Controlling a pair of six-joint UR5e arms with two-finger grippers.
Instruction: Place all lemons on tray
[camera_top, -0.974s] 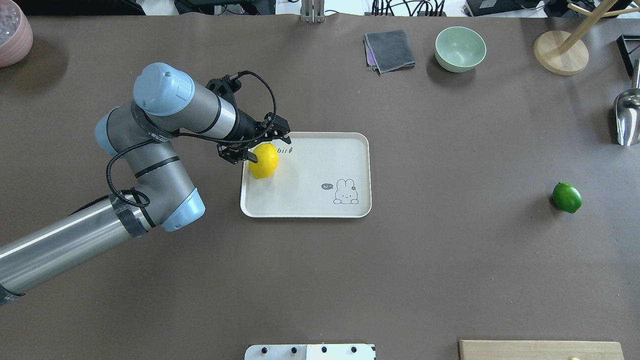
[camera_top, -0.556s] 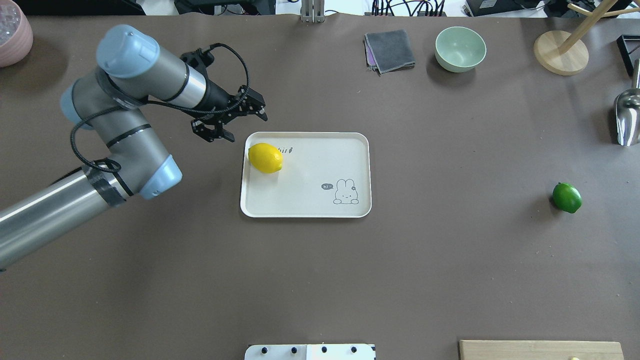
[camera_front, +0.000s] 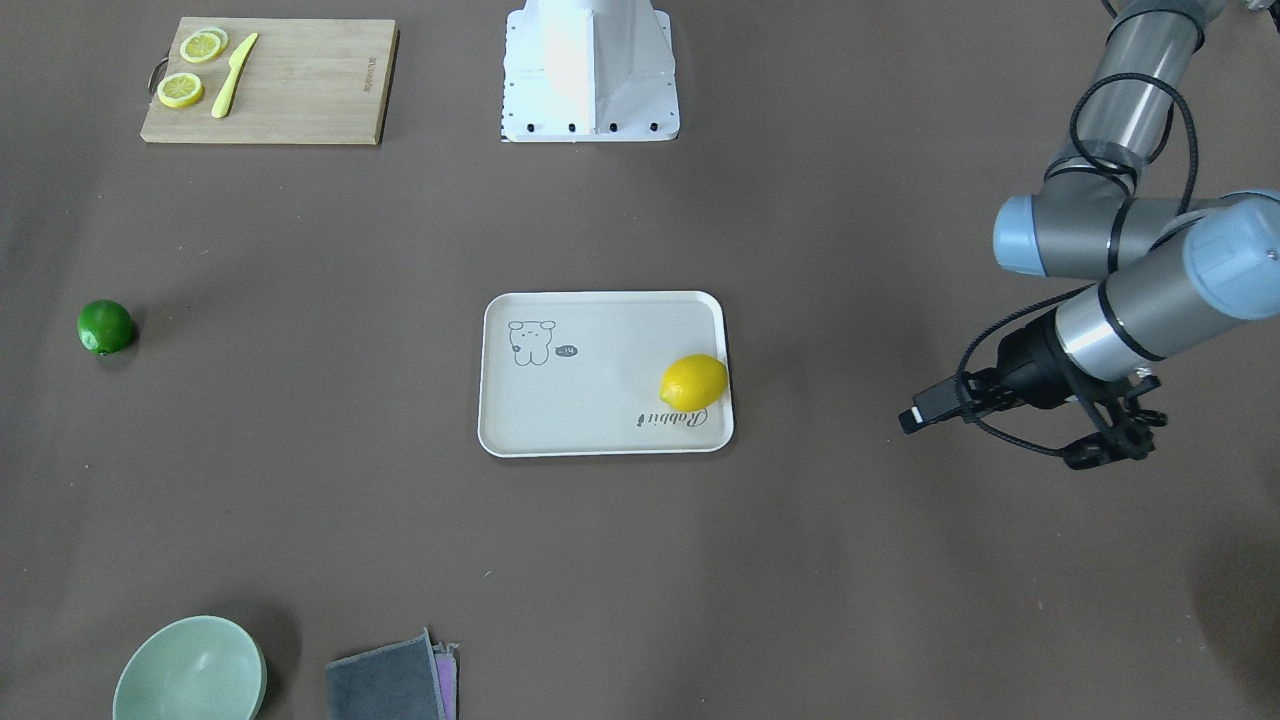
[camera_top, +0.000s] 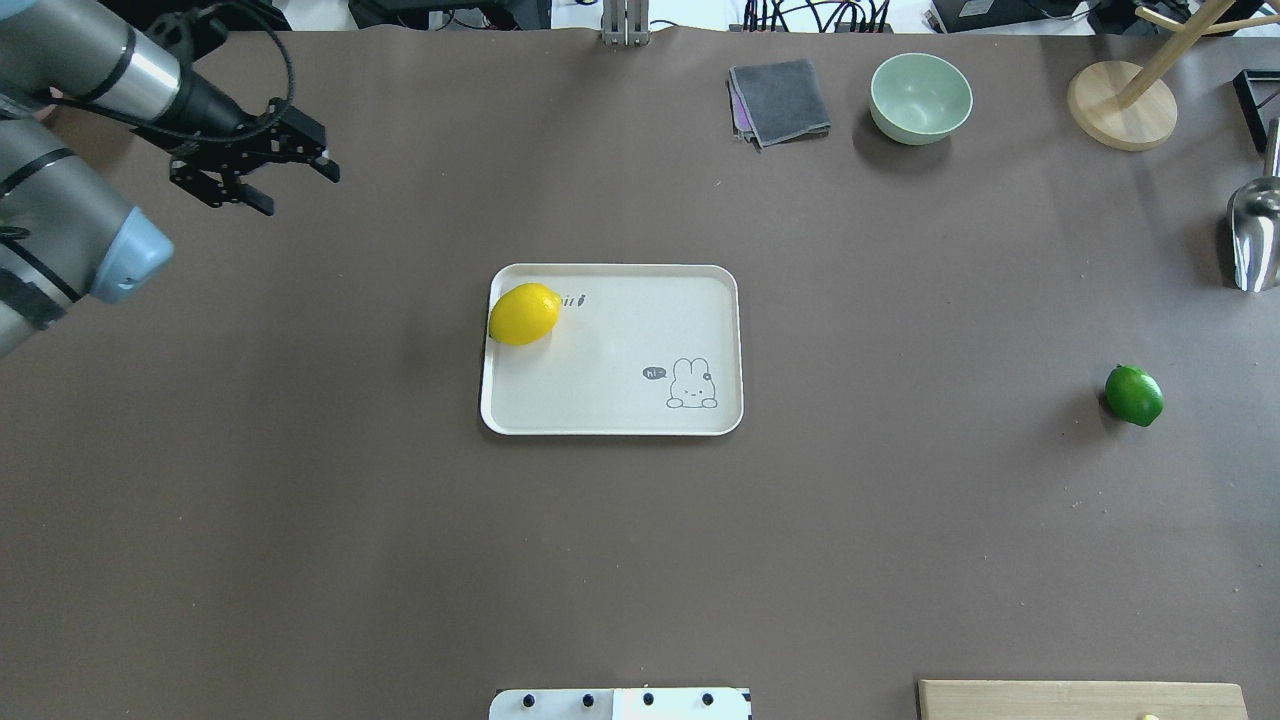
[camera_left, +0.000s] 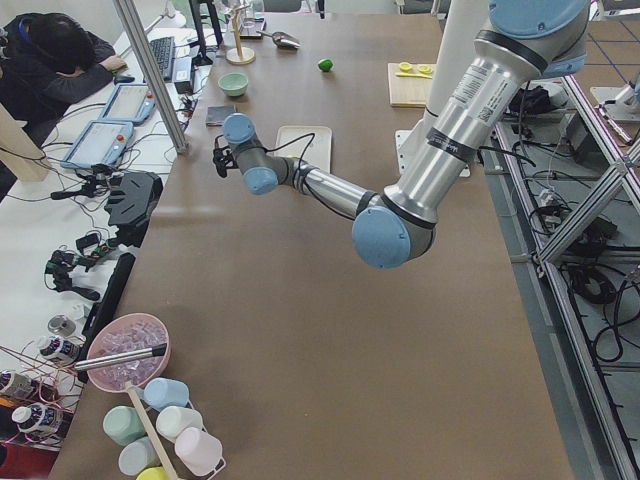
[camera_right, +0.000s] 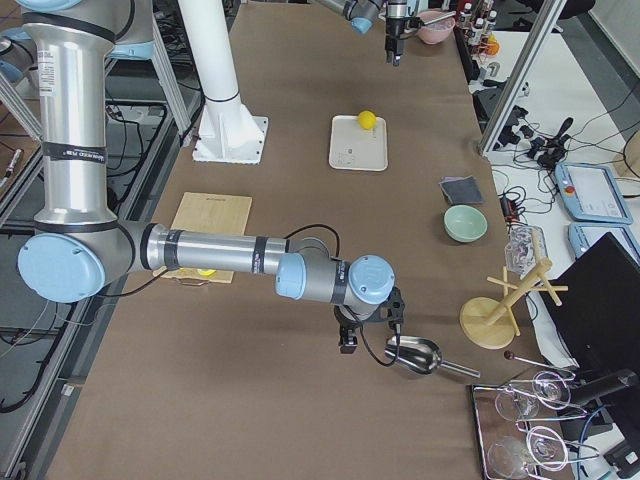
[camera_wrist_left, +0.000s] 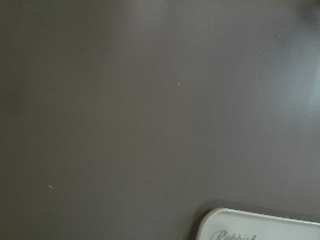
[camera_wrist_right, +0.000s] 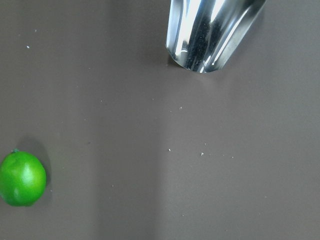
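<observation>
The bright yellow lemon (camera_top: 524, 314) lies on the off-white tray (camera_top: 610, 400) at its far-left corner, against the rim. It also shows in the front-facing view (camera_front: 694, 381). The dark green lemon (camera_top: 1134, 395) lies on the bare table far to the right, and low left in the right wrist view (camera_wrist_right: 22, 178). My left gripper (camera_top: 298, 190) is open and empty, raised over the table's far left, well away from the tray. My right gripper (camera_right: 347, 345) shows only in the exterior right view, beside a metal scoop; I cannot tell whether it is open or shut.
A metal scoop (camera_top: 1255, 235) lies at the right edge, beyond the green lemon. A mint bowl (camera_top: 920, 97), a grey cloth (camera_top: 780, 100) and a wooden stand (camera_top: 1120, 105) sit along the far side. A cutting board (camera_front: 270, 80) holds lemon slices and a knife.
My left gripper let go of the yellow lemon and drew back up and to the far left. The lemon settled against the tray's left rim. The green lemon has not moved.
</observation>
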